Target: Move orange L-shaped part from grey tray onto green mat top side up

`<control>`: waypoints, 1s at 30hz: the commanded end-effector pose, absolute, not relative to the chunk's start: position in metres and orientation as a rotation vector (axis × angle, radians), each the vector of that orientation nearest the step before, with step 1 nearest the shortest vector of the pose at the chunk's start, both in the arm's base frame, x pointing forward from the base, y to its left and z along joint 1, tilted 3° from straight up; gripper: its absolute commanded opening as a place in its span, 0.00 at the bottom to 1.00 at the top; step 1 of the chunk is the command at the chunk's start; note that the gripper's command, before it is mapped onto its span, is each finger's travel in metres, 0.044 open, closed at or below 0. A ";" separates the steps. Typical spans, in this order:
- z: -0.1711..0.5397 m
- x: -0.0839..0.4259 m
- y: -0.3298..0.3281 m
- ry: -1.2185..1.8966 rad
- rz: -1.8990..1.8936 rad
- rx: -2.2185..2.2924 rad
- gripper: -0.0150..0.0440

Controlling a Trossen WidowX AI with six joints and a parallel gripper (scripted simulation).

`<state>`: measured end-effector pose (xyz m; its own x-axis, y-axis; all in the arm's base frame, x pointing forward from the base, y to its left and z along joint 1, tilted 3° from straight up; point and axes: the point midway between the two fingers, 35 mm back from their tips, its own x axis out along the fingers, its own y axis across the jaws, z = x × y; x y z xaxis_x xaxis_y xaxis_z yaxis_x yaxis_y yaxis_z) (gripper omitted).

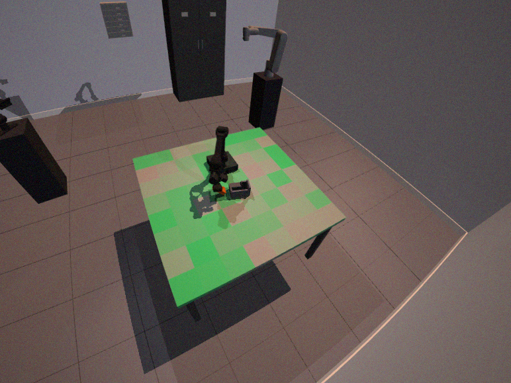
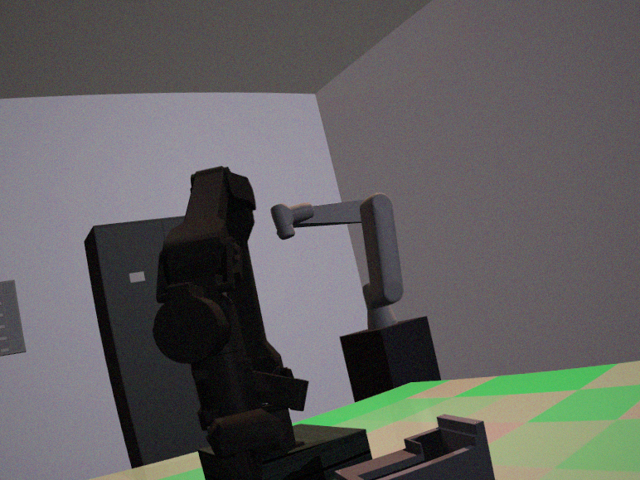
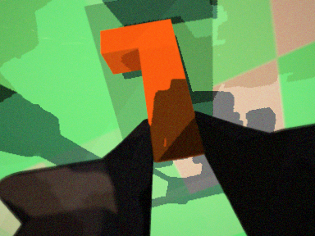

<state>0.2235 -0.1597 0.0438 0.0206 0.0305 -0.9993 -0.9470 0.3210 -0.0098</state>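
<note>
One end effector (image 1: pixel 221 190) (image 3: pixel 170 120) clamped on one orange L-shaped part (image 1: pixel 222 190) (image 3: pixel 162 61), one grey tray (image 1: pixel 239 194) (image 2: pixel 453 467) to its right, two pale cabinet labels (image 1: pixel 198 14), no readable writing.

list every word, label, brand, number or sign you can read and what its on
No text can be read in any view.
Cabinet: pale blank-looking plates on its doors, too small to tell if marked.
Wall panel: small light marks, too blurred to read.
Orange part: no lettering seen.

Arm (image 1: pixel 220 146) (image 2: pixel 208 255) bent | pincer (image 1: pixel 220 190) (image 2: pixel 248 434) (image 3: pixel 170 120) ptg dn | clamped, jaws slightly apart
</note>
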 end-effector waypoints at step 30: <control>0.128 0.224 -0.164 1.308 0.953 -0.957 0.93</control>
<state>0.2243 -0.1636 0.1293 0.0347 0.0199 -0.9992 -0.9445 0.3275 -0.0263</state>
